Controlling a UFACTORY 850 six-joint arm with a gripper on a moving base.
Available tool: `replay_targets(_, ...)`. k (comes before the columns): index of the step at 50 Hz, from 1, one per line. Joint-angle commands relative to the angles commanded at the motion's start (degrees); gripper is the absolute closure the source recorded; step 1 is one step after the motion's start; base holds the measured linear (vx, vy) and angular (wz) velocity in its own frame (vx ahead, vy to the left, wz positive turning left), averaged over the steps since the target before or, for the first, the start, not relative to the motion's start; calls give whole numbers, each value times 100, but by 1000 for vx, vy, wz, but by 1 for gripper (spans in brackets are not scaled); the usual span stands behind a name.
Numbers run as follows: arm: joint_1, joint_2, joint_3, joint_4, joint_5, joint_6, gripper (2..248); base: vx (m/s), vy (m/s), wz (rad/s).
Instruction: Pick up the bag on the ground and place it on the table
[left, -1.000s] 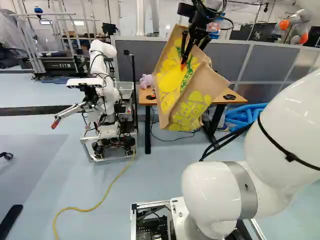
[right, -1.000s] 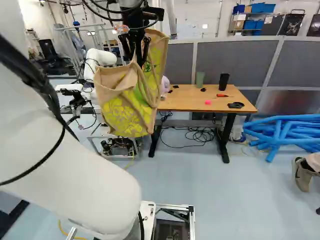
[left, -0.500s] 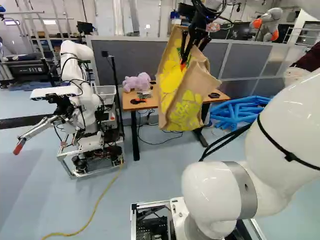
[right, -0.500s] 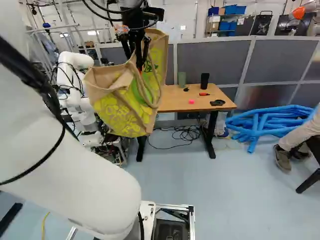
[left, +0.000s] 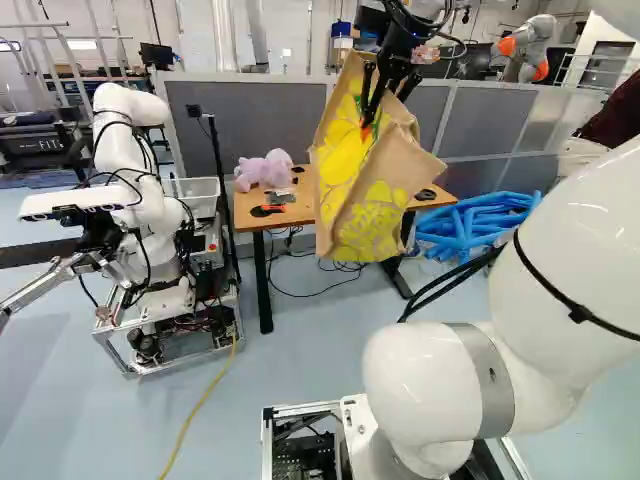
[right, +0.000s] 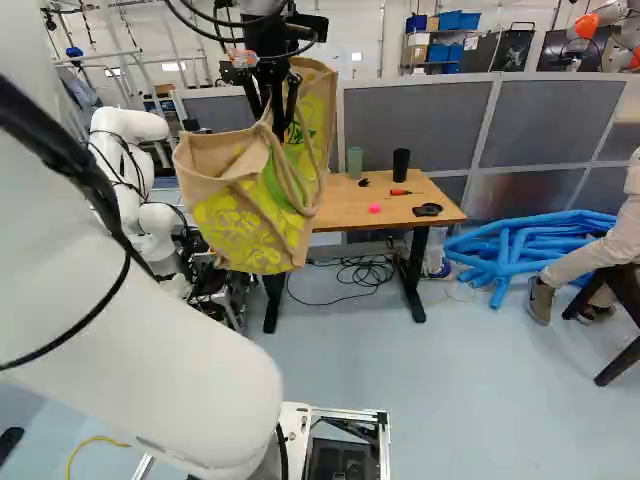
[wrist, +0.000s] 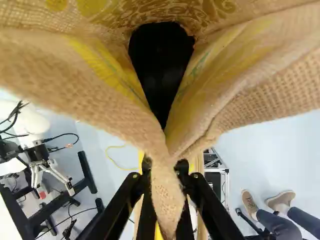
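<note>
- As my gripper (wrist: 164, 167) clamps a fold of cloth at its mouth, a tan and yellow woven bag (right: 240, 215) hangs in the air, off the floor and nearer than the wooden table (right: 338, 214).
- Coarse and floppy, the fabric looks light and unlikely to slip; the dark interior hides any load from me.
- The bunched rim seems a sound hold, though the drooping strap (right: 287, 178) could swing and snag.
- Lowered slowly, it will probably slump where its base lands.
- On the tabletop, a plush toy (left: 265, 170) sits at the left end, while a green cup (right: 355, 162) and a black cup (right: 400, 161) stand toward the far edge, at risk of toppling.
- Flanking the table are another robot (left: 130, 103), left, and a heap of blue tubes (right: 520, 238), right.
</note>
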Motion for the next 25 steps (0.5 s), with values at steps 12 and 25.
replay_targets(12, 0, 0, 0, 0, 0, 0, 217, 93, -50, 5)
replay_targets(25, 0, 0, 0, 0, 0, 0, 217, 99, -62, 4)
